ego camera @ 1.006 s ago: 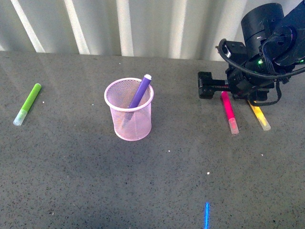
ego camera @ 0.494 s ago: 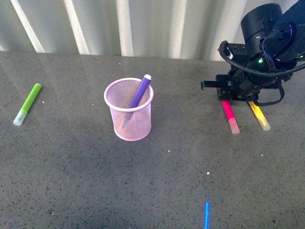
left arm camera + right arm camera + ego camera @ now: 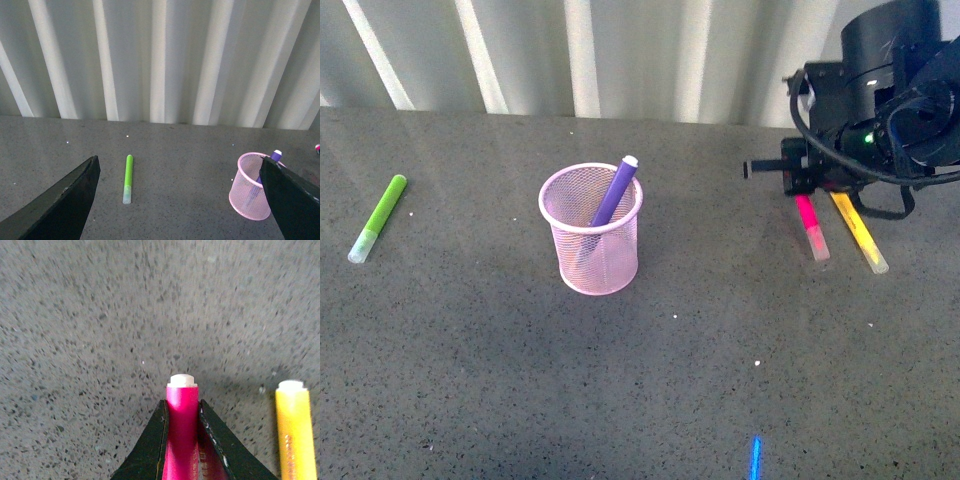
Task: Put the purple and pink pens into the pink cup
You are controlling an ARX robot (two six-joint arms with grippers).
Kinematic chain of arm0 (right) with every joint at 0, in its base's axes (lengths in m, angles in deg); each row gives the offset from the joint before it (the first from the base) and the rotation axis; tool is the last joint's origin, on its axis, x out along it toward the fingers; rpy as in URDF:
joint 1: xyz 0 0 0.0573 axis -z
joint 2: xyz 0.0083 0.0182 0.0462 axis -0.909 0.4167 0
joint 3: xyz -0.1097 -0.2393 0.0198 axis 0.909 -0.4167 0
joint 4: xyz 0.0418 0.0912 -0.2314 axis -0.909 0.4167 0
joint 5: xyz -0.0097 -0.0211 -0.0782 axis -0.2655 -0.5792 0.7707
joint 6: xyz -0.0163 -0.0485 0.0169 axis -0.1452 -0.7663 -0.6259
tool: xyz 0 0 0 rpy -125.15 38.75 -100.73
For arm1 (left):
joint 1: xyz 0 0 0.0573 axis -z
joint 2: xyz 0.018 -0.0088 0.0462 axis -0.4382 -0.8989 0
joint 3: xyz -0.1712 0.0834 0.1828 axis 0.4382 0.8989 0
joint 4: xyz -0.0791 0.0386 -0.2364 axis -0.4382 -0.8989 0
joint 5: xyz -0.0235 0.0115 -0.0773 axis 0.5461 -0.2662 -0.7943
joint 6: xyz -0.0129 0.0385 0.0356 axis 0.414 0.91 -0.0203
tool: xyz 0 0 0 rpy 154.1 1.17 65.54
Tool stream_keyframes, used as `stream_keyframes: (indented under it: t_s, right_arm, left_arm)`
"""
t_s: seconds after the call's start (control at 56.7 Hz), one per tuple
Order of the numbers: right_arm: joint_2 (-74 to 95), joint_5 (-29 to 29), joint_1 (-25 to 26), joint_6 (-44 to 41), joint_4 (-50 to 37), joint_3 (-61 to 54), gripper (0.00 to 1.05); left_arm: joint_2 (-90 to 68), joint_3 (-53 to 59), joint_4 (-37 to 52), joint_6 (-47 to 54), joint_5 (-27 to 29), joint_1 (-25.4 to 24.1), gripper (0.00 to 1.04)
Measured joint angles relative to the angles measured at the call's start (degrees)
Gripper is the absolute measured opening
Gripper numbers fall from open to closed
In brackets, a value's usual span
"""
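1. Up front, by the near edge of the worktop (image 3: 520, 400), a short blue mark (image 3: 755, 455) shows.
2. Midway back, a little toward the left edge, the pink cup (image 3: 590, 232) stands upright. The purple pen (image 3: 613, 195) leans inside it, white end above the rim, so that half of the task looks done.
3. Further back toward the right edge, the pink pen (image 3: 811, 224) lies just beside a yellow marker (image 3: 856, 231), the two apart. A green marker (image 3: 378, 218) lies by the left edge, well apart from the cup.
4. At the pink pen's far end, the right end effector (image 3: 182, 407) is clenched on the barrel, and its fingers (image 3: 150, 447) press it from both sides. Whether the pen has left the worktop is hard to tell.
5. The left end effector (image 3: 178, 161) is spread wide and grasps nothing.
6. What is left, I judge, is to lift the pink pen, carry it across to the cup and drop it in.
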Motion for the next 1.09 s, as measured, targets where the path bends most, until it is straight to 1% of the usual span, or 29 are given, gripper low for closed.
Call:
stream_keyframes:
  t_s: [0.124,0.194,0.3,0.477,0.653,0.741,0.9,1.094]
  right_arm:
    - [-5.70,-2.08,-1.68,-2.47,-13.20,-3.56,0.12]
    - [-8.96,-3.67,-3.34,-2.43,-18.69,-4.35,0.12]
    - [-13.00,-6.51,-6.58,-1.53,-24.09,-4.96,0.12]
    - [-15.02,-10.73,-12.20,1.33,-29.99,-6.38,0.12]
    - [-14.64,-13.11,-17.64,3.91,-31.85,-7.21,0.12]
    - [-13.49,-13.94,-19.32,4.13,-31.47,-7.06,0.12]
    - [-10.38,-13.94,-20.35,4.61,-28.35,-5.81,0.12]
    - [-7.85,-14.36,-20.61,5.66,-27.45,-4.76,0.12]
  left_arm:
    - [0.00,0.00,0.00,0.00,-0.02,0.00,0.98]
    - [0.00,0.00,0.00,0.00,-0.02,0.00,0.98]
    - [0.00,0.00,0.00,0.00,0.00,0.00,0.98]
    - [0.00,0.00,0.00,0.00,-0.02,0.00,0.98]
    - [0.00,0.00,0.00,0.00,-0.02,0.00,0.98]
    - [0.00,0.00,0.00,0.00,-0.02,0.00,0.98]
    - [0.00,0.00,0.00,0.00,-0.02,0.00,0.98]
    - [0.00,0.00,0.00,0.00,-0.02,0.00,0.98]
